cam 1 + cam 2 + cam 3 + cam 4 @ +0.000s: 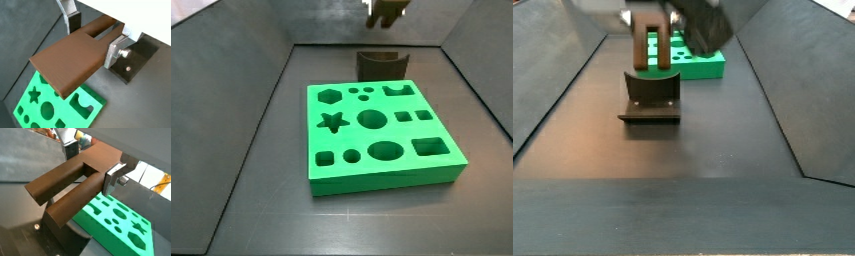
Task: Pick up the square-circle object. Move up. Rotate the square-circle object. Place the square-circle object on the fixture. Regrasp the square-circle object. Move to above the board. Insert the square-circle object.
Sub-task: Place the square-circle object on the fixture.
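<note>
My gripper [92, 36] is shut on the square-circle object [72, 61], a dark brown block with two parallel prongs [67, 188]. It holds the object in the air, the silver fingers [113, 51] pressing on its two sides. In a side view the gripper [385, 10] hangs high above the fixture [381, 63], at the far end of the green board [378, 135]. In a side view the held object [708, 26] is above the fixture [651, 95], with the board [698, 62] behind it. The fixture [137, 61] and the board [60, 107] lie below the object in both wrist views.
Dark sloping walls [251, 110] enclose the dark floor [673, 190] on both sides. The board's cut-outs include a star [333, 122], a hexagon [330, 96] and a crown shape [393, 90].
</note>
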You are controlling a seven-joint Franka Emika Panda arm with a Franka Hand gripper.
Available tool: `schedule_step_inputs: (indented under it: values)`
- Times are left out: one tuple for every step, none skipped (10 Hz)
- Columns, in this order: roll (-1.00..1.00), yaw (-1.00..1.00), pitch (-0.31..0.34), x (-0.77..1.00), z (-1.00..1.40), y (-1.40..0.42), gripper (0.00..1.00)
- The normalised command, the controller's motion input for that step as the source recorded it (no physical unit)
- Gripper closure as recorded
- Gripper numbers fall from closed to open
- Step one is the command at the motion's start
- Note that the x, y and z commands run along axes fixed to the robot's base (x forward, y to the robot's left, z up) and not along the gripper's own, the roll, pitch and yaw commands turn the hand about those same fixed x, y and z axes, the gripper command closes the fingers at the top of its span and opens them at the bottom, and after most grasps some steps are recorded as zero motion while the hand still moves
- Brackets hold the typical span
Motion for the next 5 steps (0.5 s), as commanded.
schedule_step_inputs:
  values:
    - [-0.78, -0.13, 0.209, 0.15, -1.00, 0.14, 1.00]
    - [-0.61, -0.16, 0.173, 0.16, -1.00, 0.14, 1.00]
    - [-0.38, -0.19, 0.125, 0.17, -1.00, 0.14, 1.00]
    - [-0.25, -0.20, 0.086, 0.18, -1.00, 0.14, 1.00]
    - [-0.18, -0.19, 0.048, 0.19, -1.00, 0.14, 1.00]
